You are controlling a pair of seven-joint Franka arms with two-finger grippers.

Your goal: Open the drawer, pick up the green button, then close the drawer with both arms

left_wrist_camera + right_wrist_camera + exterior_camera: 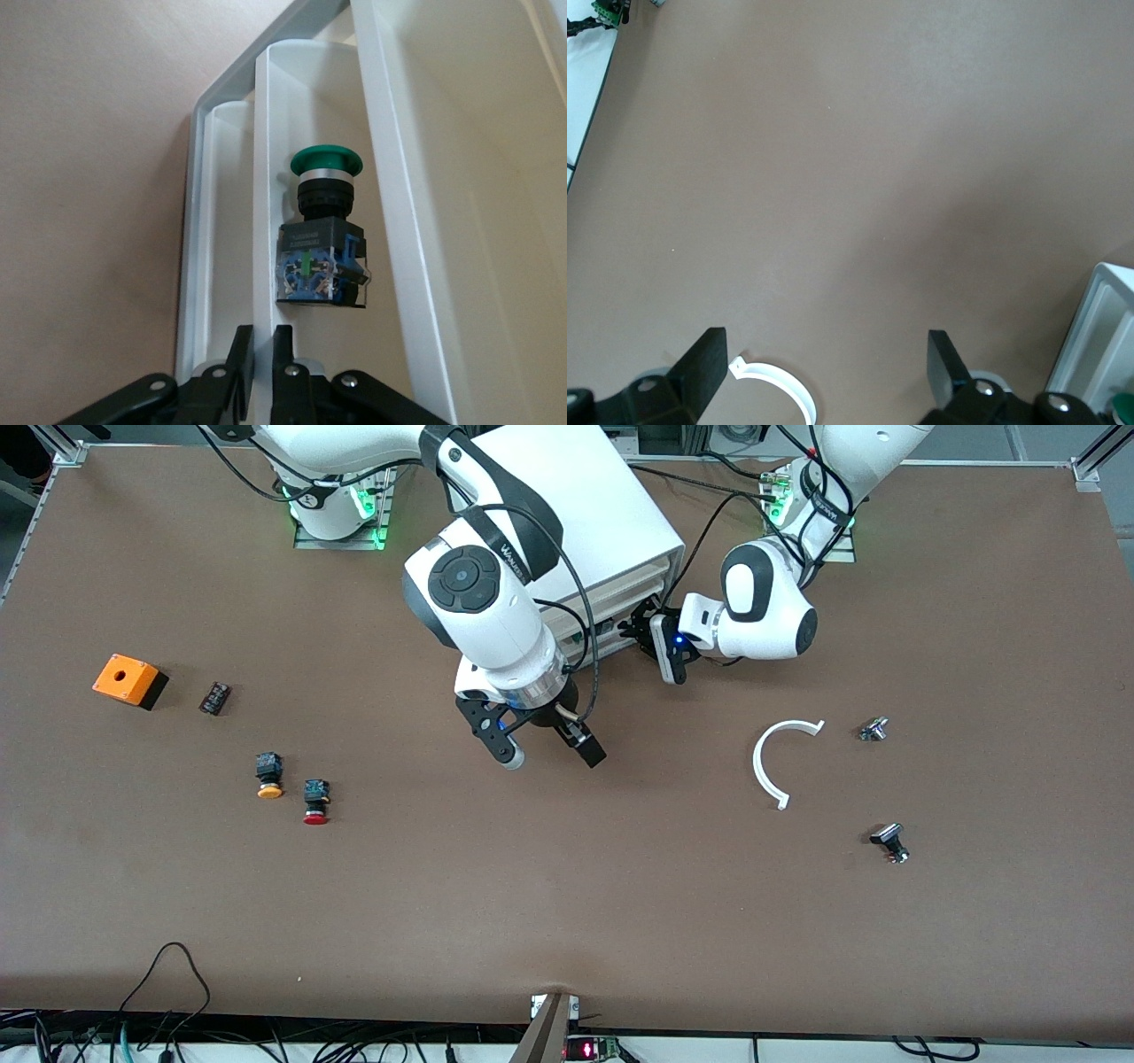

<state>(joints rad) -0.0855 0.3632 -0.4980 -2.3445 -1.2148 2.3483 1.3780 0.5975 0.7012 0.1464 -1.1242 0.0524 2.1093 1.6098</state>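
Note:
The white cabinet (611,522) stands between the arms' bases. In the left wrist view the drawer (266,177) is pulled out, with its white inside showing. The green-capped button (323,239) lies on its side inside it, with a black-and-blue body. My left gripper (264,341) is shut on the thin white front wall of the drawer, a short way from the button; it sits low at the cabinet's front (640,627). My right gripper (552,757) hangs open over bare tabletop in front of the cabinet, holding nothing (824,350). A corner of the drawer (1099,328) shows in the right wrist view.
A white curved piece (775,757) lies toward the left arm's end, with two small metal parts (873,730) (890,841) near it. Toward the right arm's end lie an orange box (128,680), a small black part (214,697), a yellow-capped button (268,775) and a red-capped button (314,801).

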